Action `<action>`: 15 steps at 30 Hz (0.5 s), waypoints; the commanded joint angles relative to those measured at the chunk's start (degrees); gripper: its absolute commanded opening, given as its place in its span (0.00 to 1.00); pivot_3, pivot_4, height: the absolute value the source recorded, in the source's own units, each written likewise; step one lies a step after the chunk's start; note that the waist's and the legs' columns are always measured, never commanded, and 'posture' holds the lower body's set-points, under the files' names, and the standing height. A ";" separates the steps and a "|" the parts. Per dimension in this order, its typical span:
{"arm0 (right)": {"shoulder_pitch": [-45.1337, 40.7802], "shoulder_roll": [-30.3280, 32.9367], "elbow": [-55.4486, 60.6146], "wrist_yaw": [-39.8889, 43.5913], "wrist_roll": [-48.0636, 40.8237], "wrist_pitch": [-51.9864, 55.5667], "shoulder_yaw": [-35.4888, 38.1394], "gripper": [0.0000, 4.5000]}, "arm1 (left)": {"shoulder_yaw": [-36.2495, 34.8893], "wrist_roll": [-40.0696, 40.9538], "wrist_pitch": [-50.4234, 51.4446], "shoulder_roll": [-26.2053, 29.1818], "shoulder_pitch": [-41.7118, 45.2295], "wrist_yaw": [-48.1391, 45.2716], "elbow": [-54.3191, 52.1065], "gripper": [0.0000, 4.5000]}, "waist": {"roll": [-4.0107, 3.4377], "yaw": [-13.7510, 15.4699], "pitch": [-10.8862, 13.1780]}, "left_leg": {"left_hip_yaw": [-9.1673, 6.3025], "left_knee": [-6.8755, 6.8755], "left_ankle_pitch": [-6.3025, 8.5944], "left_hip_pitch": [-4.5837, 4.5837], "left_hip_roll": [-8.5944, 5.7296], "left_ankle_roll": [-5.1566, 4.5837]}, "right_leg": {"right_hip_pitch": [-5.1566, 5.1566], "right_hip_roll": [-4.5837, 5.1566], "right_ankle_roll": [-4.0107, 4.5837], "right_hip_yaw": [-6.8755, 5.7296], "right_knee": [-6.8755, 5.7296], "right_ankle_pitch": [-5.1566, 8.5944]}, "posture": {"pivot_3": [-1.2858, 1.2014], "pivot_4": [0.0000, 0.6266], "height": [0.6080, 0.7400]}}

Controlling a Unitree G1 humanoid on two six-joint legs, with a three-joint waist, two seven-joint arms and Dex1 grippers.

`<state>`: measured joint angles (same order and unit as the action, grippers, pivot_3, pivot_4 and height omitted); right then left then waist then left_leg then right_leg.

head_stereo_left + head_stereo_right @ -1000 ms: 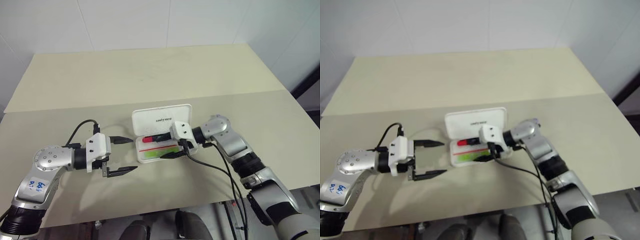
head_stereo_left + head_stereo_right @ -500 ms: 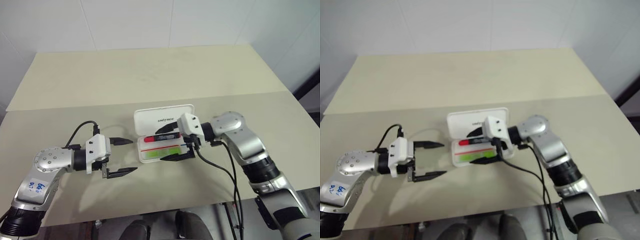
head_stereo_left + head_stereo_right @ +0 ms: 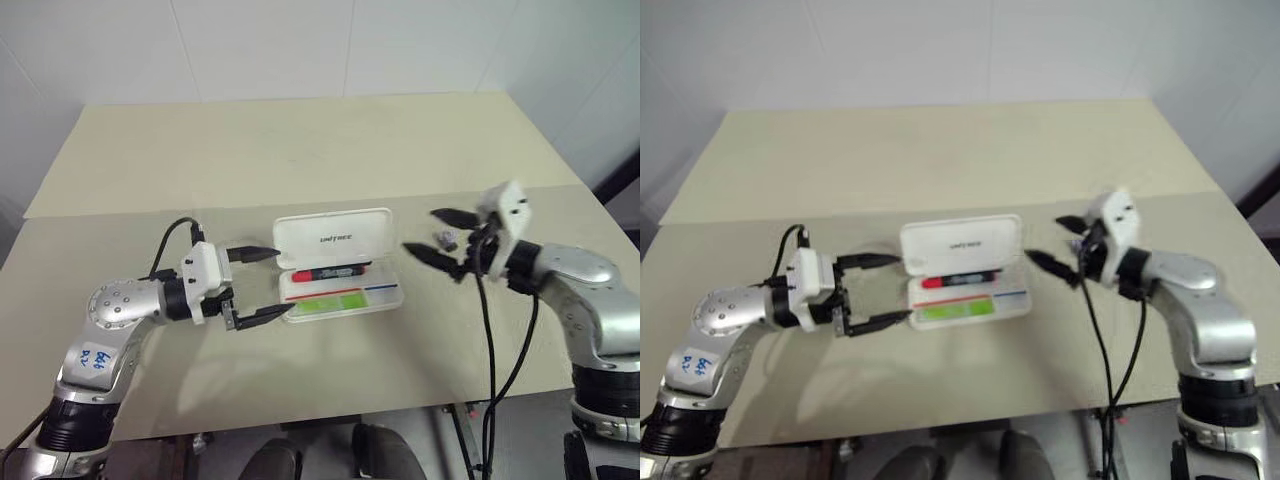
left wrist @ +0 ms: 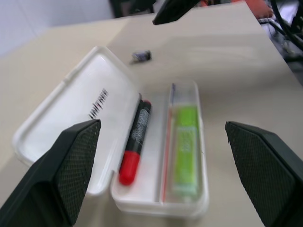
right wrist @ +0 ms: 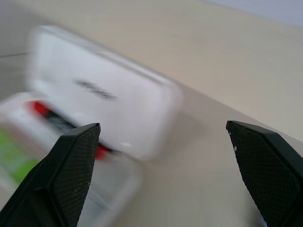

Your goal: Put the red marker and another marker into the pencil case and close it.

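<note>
- Hovering at the case's left end, left gripper [image 3: 260,285] has its fingers spread wide and holds nothing; one finger sits by the lid's left edge, the other by the tray's front-left corner.
- Right gripper [image 3: 440,238] is also wide and empty, well to the right of the case and above the table [image 3: 300,150], pointing back toward it.
- Case [image 3: 341,300] lies between the two grippers, lid [image 3: 333,238] standing up at the back, not closed.
- Red marker [image 4: 136,142] is already inside, in the back compartment against the lid hinge, red cap toward the left gripper.
- Flat green piece is inside too, in the front compartment, parallel to the red marker, a divider between them.
- Small grey block [image 3: 446,238] sits on the table between the right gripper's open fingertips, outside the case.
- Judgement: only the red marker is loaded; another marker and the lid closing are left.
- Left gripper looks best placed for closing the lid, being right beside the lid's edge.
</note>
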<state>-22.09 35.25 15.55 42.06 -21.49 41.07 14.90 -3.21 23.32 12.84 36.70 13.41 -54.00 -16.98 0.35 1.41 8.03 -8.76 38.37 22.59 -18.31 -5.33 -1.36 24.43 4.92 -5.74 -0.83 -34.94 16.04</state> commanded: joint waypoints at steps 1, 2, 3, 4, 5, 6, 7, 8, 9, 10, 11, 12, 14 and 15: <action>0.65 -1.11 -0.69 -6.76 1.61 -0.84 2.56 1.00 | 1.00 0.66 1.34 -0.98 1.49 1.40 -1.43 1.00 | 0.02 -0.19 -0.01 | 0.00 0.01 0.00 0.00 0.00 0.00 | 0.00 -0.01 0.00 0.00 0.00 0.00 | 0.52 0.24 1.00; 0.83 -1.31 -1.01 -7.72 1.94 -1.31 2.48 1.00 | 1.18 0.66 1.54 -1.15 1.58 1.47 -1.52 1.00 | 0.02 -0.24 -0.01 | 0.06 0.00 0.00 0.01 0.01 0.00 | 0.02 -0.02 0.00 -0.01 0.01 0.00 | 0.52 0.24 1.00; 0.82 -2.04 -2.40 -9.50 2.50 -1.62 2.66 1.00 | 1.64 0.74 1.99 -1.47 2.01 1.71 -1.67 1.00 | 0.02 -0.27 -0.01 | 0.09 -0.01 0.00 0.02 0.01 0.00 | 0.03 -0.02 -0.01 -0.01 0.02 0.00 | 0.52 0.24 1.00; 0.68 -2.83 -3.71 -11.11 2.62 -1.51 2.95 1.00 | 2.01 0.81 2.48 -1.75 2.45 2.04 -1.82 1.00 | 0.03 -0.25 -0.02 | 0.09 -0.01 0.00 0.03 0.03 0.00 | 0.03 -0.03 -0.01 -0.02 0.02 0.00 | 0.52 0.24 1.00; 0.38 -3.72 -4.93 -12.36 2.23 -0.96 3.37 1.00 | 2.23 0.82 2.80 -1.93 2.79 2.26 -1.86 1.00 | 0.03 -0.24 -0.02 | 0.08 0.01 0.00 0.04 0.04 0.00 | 0.02 -0.04 -0.01 -0.01 0.01 0.00 | 0.52 0.24 1.00; 0.17 -4.28 -5.72 -13.19 1.86 -0.62 3.62 1.00 | 2.31 0.77 3.06 -2.07 3.00 2.36 -1.90 1.00 | 0.04 -0.24 -0.02 | 0.08 0.00 0.00 0.04 0.04 0.01 | 0.02 -0.05 -0.01 -0.01 0.02 0.00 | 0.52 0.24 1.00; -0.16 -4.87 -6.61 -13.91 1.78 -0.94 3.57 1.00 | 2.36 0.71 3.27 -2.17 3.17 2.44 -1.97 1.00 | 0.04 -0.24 -0.02 | 0.08 0.02 0.00 0.04 0.04 0.01 | 0.02 -0.06 -0.01 0.00 0.02 0.00 | 0.52 0.24 1.00; -0.60 -5.52 -7.73 -14.56 1.65 -1.08 3.38 1.00 | 2.42 0.65 3.45 -2.25 3.33 2.49 -1.99 1.00 | 0.03 -0.25 -0.02 | 0.09 0.02 -0.01 0.04 0.03 0.01 | 0.02 -0.06 -0.01 0.01 0.02 -0.01 | 0.52 0.24 1.00; -0.98 -5.97 -8.83 -15.12 1.85 -1.62 2.92 1.00 | 2.46 0.62 3.63 -2.32 3.44 2.58 -2.08 1.00 | 0.03 -0.26 -0.02 | 0.10 0.03 -0.01 0.04 0.03 0.01 | 0.02 -0.06 -0.01 0.02 0.01 -0.01 | 0.52 0.24 1.00; -1.38 -6.37 -9.96 -15.56 2.19 -2.11 2.24 1.00 | 2.49 0.62 3.80 -2.36 3.50 2.65 -2.26 1.00 | 0.03 -0.25 -0.02 | 0.10 0.04 -0.01 0.04 0.03 0.01 | 0.02 -0.07 -0.01 0.02 0.01 -0.01 | 0.52 0.24 1.00; -1.79 -6.82 -10.95 -15.71 2.32 -2.57 1.59 1.00 | 2.48 0.66 3.95 -2.37 3.48 2.74 -2.51 1.00 | 0.03 -0.19 -0.02 | 0.09 0.05 -0.01 0.04 0.03 0.01 | 0.02 -0.08 -0.01 0.02 0.01 -0.01 | 0.52 0.24 1.00; -2.14 -7.17 -11.79 -15.82 2.54 -3.23 1.08 1.00 | 2.49 0.66 4.04 -2.39 3.46 2.83 -2.65 1.00 | 0.03 -0.19 -0.02 | 0.08 0.05 -0.01 0.03 0.02 0.01 | 0.02 -0.09 -0.01 0.02 0.01 -0.01 | 0.52 0.24 1.00; -2.98 -7.88 -13.75 -16.04 2.94 -4.36 0.19 1.00 | 2.44 0.69 4.20 -2.32 3.28 3.02 -3.10 1.00 | 0.02 -0.24 -0.02 | 0.08 0.06 -0.01 0.04 0.02 0.01 | 0.02 -0.11 0.00 0.05 0.01 -0.01 | 0.52 0.24 1.00; -3.36 -8.12 -14.81 -16.08 3.19 -5.12 -0.23 1.00 | 2.40 0.69 4.28 -2.28 3.17 3.14 -3.31 1.00 | 0.03 -0.25 -0.02 | 0.08 0.06 -0.01 0.04 0.02 0.01 | 0.02 -0.12 0.00 0.06 0.01 -0.01 | 0.52 0.24 1.00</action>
<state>-24.37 27.30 1.05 26.70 -18.88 38.10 14.92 -0.62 23.32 17.15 34.48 15.79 -51.30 -17.61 0.37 1.17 8.01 -8.68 38.41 22.58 -18.27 -5.30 -1.35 24.45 4.80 -5.74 -0.77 -34.92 16.03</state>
